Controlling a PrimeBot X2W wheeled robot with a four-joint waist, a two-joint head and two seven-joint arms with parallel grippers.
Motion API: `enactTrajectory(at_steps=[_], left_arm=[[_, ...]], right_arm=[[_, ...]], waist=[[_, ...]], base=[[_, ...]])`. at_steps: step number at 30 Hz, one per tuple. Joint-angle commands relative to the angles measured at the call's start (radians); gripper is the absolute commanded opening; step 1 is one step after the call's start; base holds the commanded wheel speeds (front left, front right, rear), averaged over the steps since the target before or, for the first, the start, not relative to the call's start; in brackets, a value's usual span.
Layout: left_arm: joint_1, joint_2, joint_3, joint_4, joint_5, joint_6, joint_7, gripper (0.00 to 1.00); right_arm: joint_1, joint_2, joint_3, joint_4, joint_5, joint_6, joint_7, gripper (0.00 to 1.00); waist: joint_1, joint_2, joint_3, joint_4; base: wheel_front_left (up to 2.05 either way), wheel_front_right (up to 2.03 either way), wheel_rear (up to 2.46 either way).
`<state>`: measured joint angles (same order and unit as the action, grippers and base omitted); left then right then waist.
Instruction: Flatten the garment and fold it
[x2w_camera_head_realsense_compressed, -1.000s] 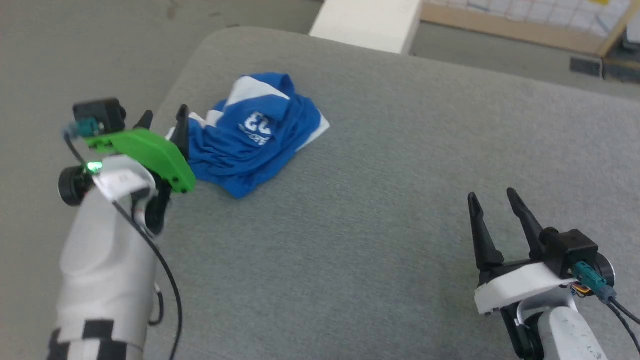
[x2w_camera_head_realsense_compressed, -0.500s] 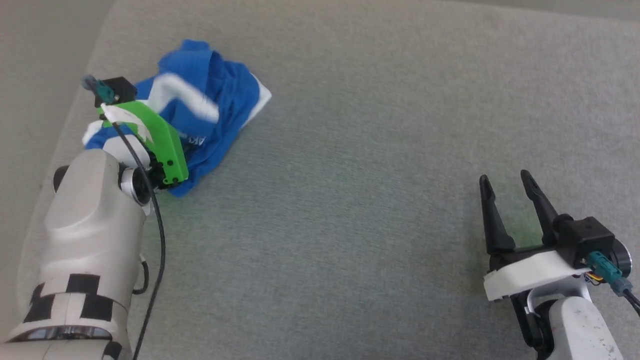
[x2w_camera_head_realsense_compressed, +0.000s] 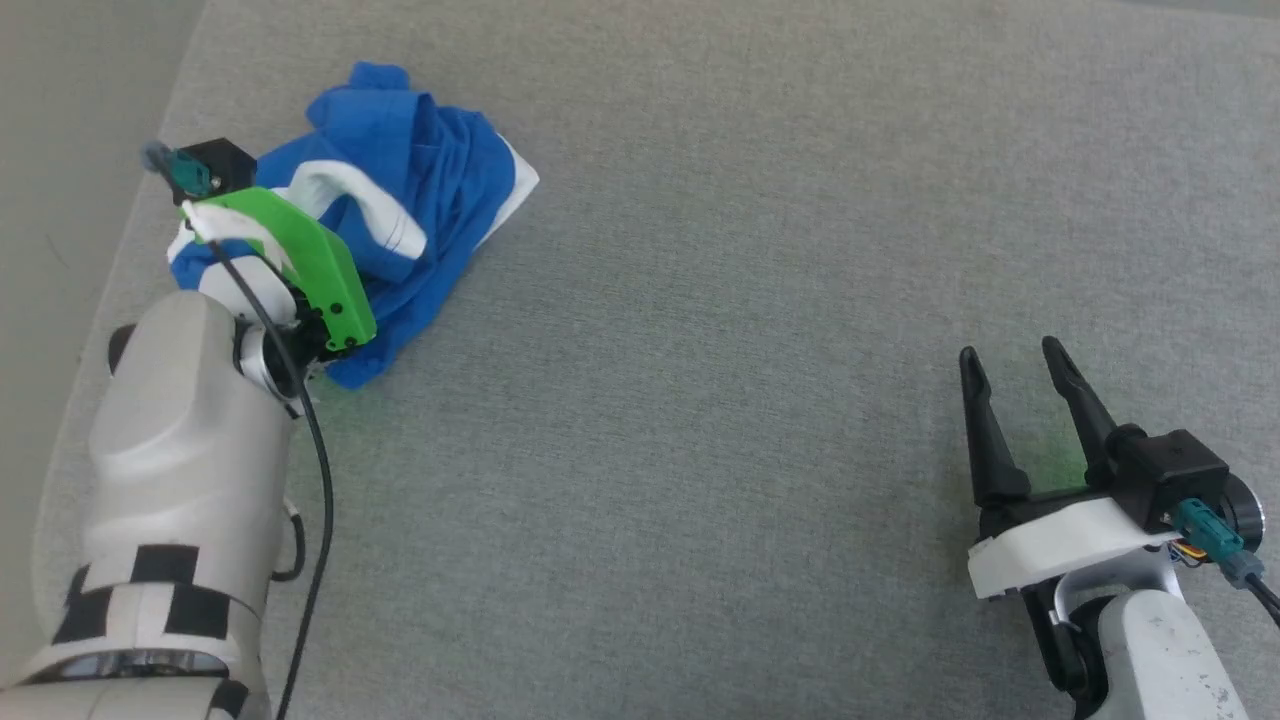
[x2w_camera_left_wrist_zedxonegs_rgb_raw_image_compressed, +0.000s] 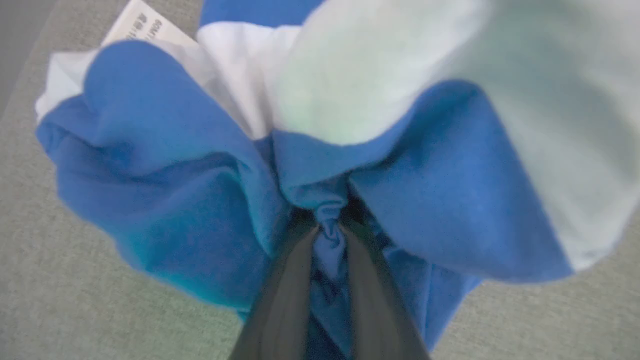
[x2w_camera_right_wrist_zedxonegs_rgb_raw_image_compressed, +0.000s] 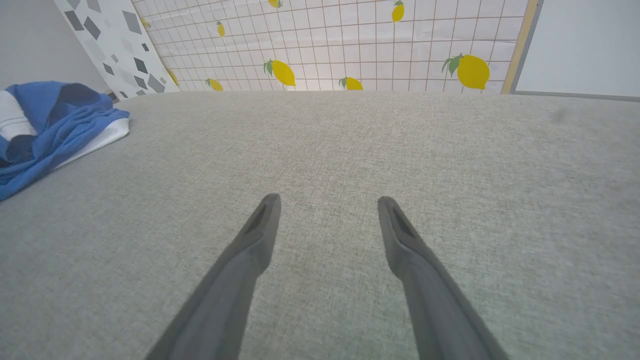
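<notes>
The garment (x2w_camera_head_realsense_compressed: 440, 190), a bright blue jersey with white panels, lies crumpled near the far left of the grey cushion. My left gripper (x2w_camera_head_realsense_compressed: 300, 265) is on its near left part, its fingers hidden under the green mount. In the left wrist view the left gripper (x2w_camera_left_wrist_zedxonegs_rgb_raw_image_compressed: 327, 230) is shut on a bunched fold of the blue garment (x2w_camera_left_wrist_zedxonegs_rgb_raw_image_compressed: 165, 190), and a small white tag (x2w_camera_left_wrist_zedxonegs_rgb_raw_image_compressed: 142, 27) shows at the top left. My right gripper (x2w_camera_head_realsense_compressed: 1010, 360) stands open at the lower right, far from the cloth. The right gripper (x2w_camera_right_wrist_zedxonegs_rgb_raw_image_compressed: 325, 200) hovers over bare cushion, with the garment (x2w_camera_right_wrist_zedxonegs_rgb_raw_image_compressed: 55, 125) at far left.
The grey cushion (x2w_camera_head_realsense_compressed: 700, 400) spreads wide between the two arms. Its left edge (x2w_camera_head_realsense_compressed: 130, 250) runs close beside the garment and my left arm. Beyond the cushion's far edge stands a tiled wall with lemon prints (x2w_camera_right_wrist_zedxonegs_rgb_raw_image_compressed: 350, 45).
The head camera has tilted down, shifting the whole picture. My left gripper moved onto the garment and closed on a fold of it, and the cloth has bunched up. The right gripper stays open.
</notes>
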<state>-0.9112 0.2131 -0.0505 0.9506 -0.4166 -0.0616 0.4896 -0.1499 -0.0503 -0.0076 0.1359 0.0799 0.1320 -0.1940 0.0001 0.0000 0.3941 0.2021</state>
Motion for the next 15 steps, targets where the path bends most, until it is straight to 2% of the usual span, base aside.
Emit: enactTrajectory(at_steps=[1, 9, 15], left_arm=[[0.020, -0.019, 0.006, -0.007, -0.014, -0.007, -0.028, 0.00], [-0.044, 0.010, 0.039, -0.139, -0.051, -0.041, -0.201, 0.00], [-0.087, 0.029, 0.026, -0.249, -0.066, -0.056, -0.233, 0.00]], right_arm=[[-0.018, 0.000, 0.000, 0.007, 0.005, -0.001, -0.003, 1.00], [-0.001, 0.000, 0.009, 0.052, 0.035, -0.001, -0.024, 1.00], [0.015, 0.000, 0.020, 0.090, 0.066, -0.001, -0.042, 1.00]], waist=[[-0.0001, 0.0000, -0.023, 0.015], [-0.0001, 0.0000, -0.118, 0.037], [-0.0001, 0.0000, -0.186, 0.032]], base=[[0.00, 0.00, 0.00], [0.00, 0.00, 0.00], [0.00, 0.00, 0.00]])
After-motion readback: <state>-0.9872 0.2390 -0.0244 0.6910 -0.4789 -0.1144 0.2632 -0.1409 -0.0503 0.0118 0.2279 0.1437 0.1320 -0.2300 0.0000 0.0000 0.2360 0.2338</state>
